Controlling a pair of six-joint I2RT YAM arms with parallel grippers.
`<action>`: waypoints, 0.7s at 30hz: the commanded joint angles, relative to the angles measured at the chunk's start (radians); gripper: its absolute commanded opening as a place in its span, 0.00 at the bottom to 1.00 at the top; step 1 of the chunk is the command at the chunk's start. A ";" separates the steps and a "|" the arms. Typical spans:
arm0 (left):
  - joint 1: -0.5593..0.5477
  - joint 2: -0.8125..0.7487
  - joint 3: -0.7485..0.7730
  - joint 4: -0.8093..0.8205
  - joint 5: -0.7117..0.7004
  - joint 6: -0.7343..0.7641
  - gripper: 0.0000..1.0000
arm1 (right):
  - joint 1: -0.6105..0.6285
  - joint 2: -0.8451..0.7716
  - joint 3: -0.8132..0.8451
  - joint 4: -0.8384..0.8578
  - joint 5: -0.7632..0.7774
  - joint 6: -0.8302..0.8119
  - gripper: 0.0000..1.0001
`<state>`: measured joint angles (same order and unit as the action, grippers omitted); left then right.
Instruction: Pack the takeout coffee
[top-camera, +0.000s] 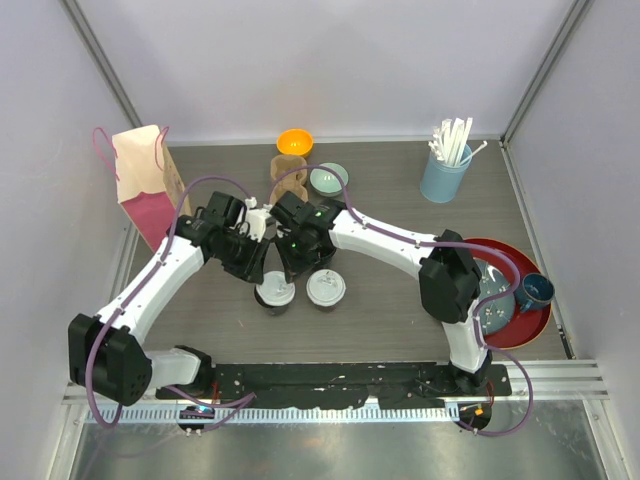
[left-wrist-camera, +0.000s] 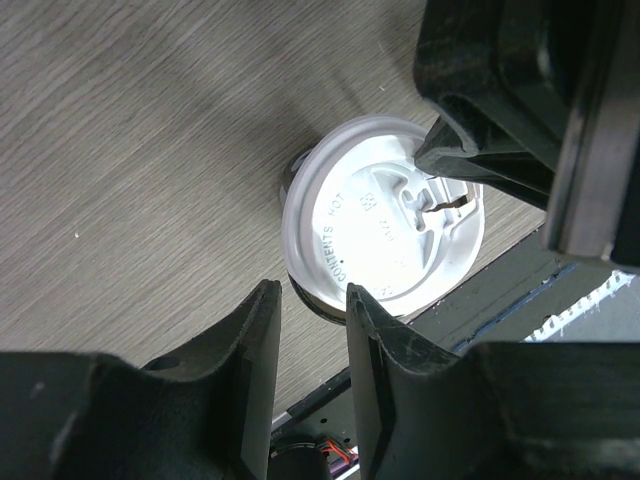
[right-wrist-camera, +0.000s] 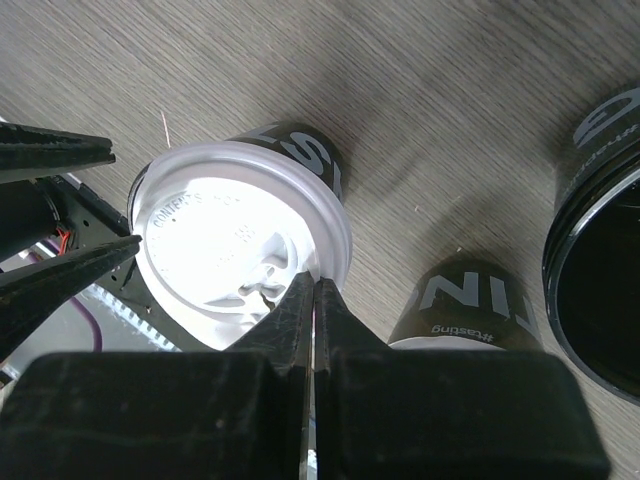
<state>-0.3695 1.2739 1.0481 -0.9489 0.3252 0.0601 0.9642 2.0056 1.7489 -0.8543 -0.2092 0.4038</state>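
Two black paper coffee cups with white lids stand side by side near the table's front middle: the left cup (top-camera: 275, 293) and the right cup (top-camera: 326, 288). My left gripper (top-camera: 258, 270) hangs just behind the left cup, open and empty. In the left wrist view its tips (left-wrist-camera: 312, 290) sit at the near rim of that lid (left-wrist-camera: 385, 225). My right gripper (top-camera: 297, 268) is shut, empty, its tips (right-wrist-camera: 315, 283) resting at the rim of the same lid (right-wrist-camera: 235, 240). The right cup (right-wrist-camera: 465, 305) shows beside it.
A kraft-and-pink paper bag (top-camera: 145, 185) stands at the back left. An orange bowl (top-camera: 294, 142), a brown cardboard piece (top-camera: 288, 170) and a pale teal bowl (top-camera: 328, 180) sit behind the arms. A blue tumbler of straws (top-camera: 445, 170) and a red plate (top-camera: 520, 325) with a blue mug (top-camera: 533, 290) are at the right.
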 joint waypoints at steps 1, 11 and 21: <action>-0.011 0.042 -0.023 0.055 0.012 0.006 0.36 | 0.065 -0.028 0.072 0.118 -0.087 -0.123 0.01; -0.009 0.030 0.056 -0.013 0.071 0.014 0.36 | 0.068 -0.091 0.080 0.127 -0.064 -0.120 0.01; -0.008 0.024 0.033 -0.011 0.037 0.021 0.40 | 0.093 -0.091 0.077 0.144 -0.058 -0.129 0.01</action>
<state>-0.3645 1.2781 1.0851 -0.9852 0.3439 0.0578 0.9634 2.0022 1.7580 -0.8402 -0.2066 0.4023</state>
